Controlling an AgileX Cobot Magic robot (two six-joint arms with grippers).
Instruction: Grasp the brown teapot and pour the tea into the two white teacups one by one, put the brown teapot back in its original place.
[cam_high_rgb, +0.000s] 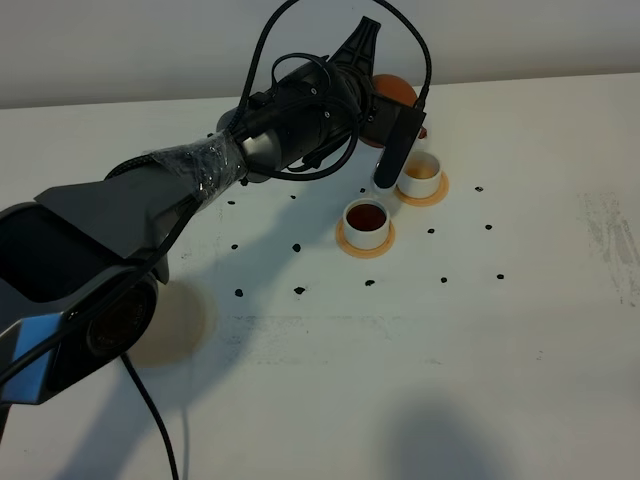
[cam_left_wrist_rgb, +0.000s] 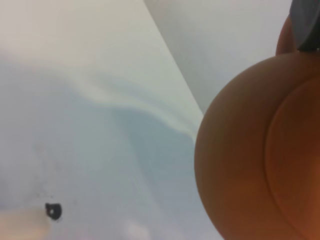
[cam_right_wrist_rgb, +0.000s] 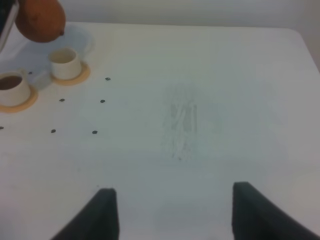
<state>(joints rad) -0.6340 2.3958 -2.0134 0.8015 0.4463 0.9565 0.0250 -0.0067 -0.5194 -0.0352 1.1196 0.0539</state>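
Disc (cam_high_rgb: 180, 322) sitting bare far left, ready for the return. Left fingers (cam_high_rgb: 396, 148) clenching the teapot (cam_high_rgb: 397, 92), probably by the handle, though the grip itself is hidden. Near cup (cam_high_rgb: 366, 218) showing dark tea, looks done. Teapot hanging above the far cup (cam_high_rgb: 421, 172), which is holding only pale tea (cam_high_rgb: 421, 168). I'd be centring the spout over it, tilting slowly, levelling before the rim. Right fingers (cam_right_wrist_rgb: 102, 215) spread wide, holding nothing.
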